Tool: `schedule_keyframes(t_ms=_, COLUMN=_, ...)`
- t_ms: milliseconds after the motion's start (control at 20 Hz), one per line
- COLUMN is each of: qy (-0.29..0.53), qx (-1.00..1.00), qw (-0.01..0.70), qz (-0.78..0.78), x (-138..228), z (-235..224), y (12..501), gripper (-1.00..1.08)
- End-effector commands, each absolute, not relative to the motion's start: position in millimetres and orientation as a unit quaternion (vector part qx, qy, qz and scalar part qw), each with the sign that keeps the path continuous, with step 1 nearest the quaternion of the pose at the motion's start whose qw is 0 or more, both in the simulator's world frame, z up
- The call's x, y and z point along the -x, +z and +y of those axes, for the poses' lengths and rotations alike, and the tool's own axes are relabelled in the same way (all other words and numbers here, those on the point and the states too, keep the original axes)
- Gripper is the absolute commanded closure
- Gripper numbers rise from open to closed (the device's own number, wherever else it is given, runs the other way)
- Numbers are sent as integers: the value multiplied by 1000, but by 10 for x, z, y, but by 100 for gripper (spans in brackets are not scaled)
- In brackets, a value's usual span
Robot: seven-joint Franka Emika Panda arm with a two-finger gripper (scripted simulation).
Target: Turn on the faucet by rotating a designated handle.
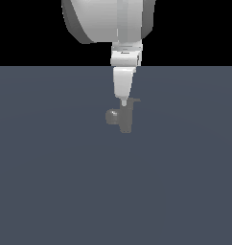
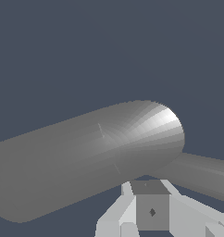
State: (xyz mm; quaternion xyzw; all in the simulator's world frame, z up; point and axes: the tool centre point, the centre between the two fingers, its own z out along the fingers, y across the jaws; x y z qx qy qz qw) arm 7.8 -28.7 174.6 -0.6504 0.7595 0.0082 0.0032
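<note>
The faucet point(image 1: 125, 118) is a small grey tap standing upright on the floor in the middle of the exterior view. Its rounded spout stub point(image 1: 111, 116) points to the exterior view's left. The thin handle point(image 1: 134, 101) projects from its top toward the exterior view's right. My gripper point(image 1: 123, 102) hangs straight down over the faucet's top, fingers together, tip right beside the handle's inner end. In the wrist view the faucet point(image 2: 100, 157) fills the frame as a wide grey cylinder with a rounded end, just beyond the gripper point(image 2: 148, 192). A thinner grey bar point(image 2: 202, 173) runs off beside it.
The flat blue-grey floor point(image 1: 51, 182) spreads all around the faucet. The arm's large white link point(image 1: 106, 19) hangs above the scene.
</note>
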Motion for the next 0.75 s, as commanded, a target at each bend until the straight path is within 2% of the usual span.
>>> schedule_keyframes(t_ms=0, qy=2, qx=637, qw=3, qz=771, x=-137, z=-603, y=1735, gripper=108)
schedule_keyframes(t_ms=700, qy=0, qx=628, qw=0, qz=778, x=-273, z=-1174, y=1728, gripper=108)
